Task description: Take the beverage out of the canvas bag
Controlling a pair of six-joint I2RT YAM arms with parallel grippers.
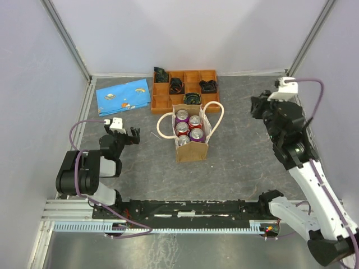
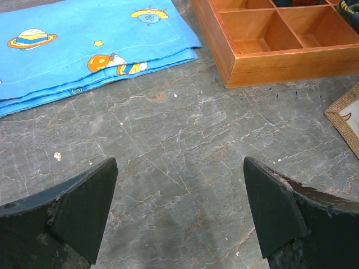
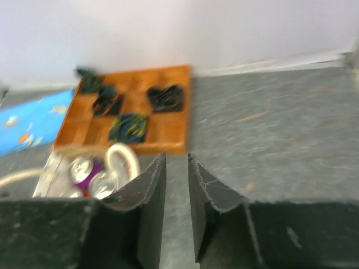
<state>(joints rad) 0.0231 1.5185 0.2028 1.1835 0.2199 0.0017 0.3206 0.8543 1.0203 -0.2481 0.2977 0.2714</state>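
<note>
The tan canvas bag (image 1: 192,150) stands upright at mid-table with cream rope handles. It holds several soda cans (image 1: 189,126) with purple and red sides, tops showing. My left gripper (image 1: 129,135) hovers low to the left of the bag, wide open and empty (image 2: 179,162). A corner of the bag (image 2: 348,120) shows at the right edge of the left wrist view. My right gripper (image 1: 257,106) is raised to the right of the bag, its jaws a narrow gap apart with nothing between them (image 3: 176,157). The blurred right wrist view shows the cans (image 3: 84,168) at lower left.
An orange wooden compartment tray (image 1: 162,101) with dark coiled items stands behind the bag; it also shows in both wrist views (image 2: 280,56) (image 3: 168,131). A folded blue space-print cloth (image 1: 123,96) lies at the back left (image 2: 84,45). Grey walls close three sides.
</note>
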